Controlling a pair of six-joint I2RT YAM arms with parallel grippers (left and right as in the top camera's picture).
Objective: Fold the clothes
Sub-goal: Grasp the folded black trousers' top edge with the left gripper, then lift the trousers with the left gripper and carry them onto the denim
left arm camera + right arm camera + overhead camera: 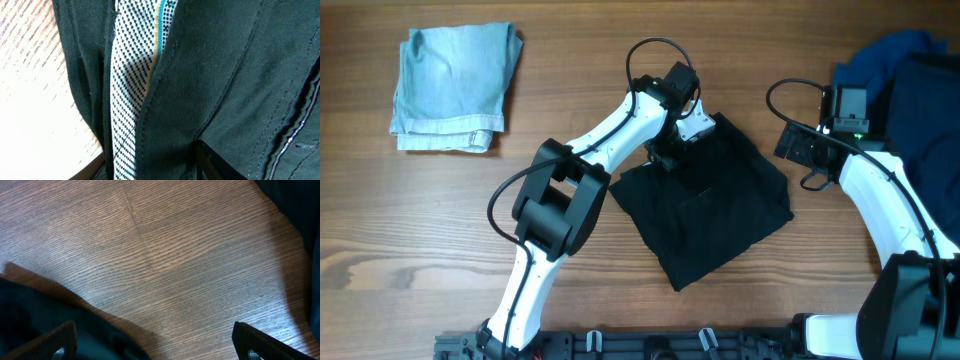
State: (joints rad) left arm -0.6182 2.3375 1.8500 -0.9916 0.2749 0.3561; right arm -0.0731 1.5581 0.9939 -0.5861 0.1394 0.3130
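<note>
The black shorts [715,205] lie crumpled in the middle of the table. Their whitish dotted inner waistband [127,85] shows in the left wrist view. My left gripper [667,155] is down on their far left edge. Its fingers [210,162] stand on either side of the waist fold, and cloth fills the gap of the left gripper [150,162]. My right gripper [798,150] hovers open just right of the shorts. Under the right gripper [152,340] is bare wood, with the edge of the shorts [30,315] by its left finger.
A folded pale blue garment [450,85] lies at the far left. Dark blue garments [905,80] are heaped at the far right corner, behind my right arm, and their edge [300,205] shows in the right wrist view.
</note>
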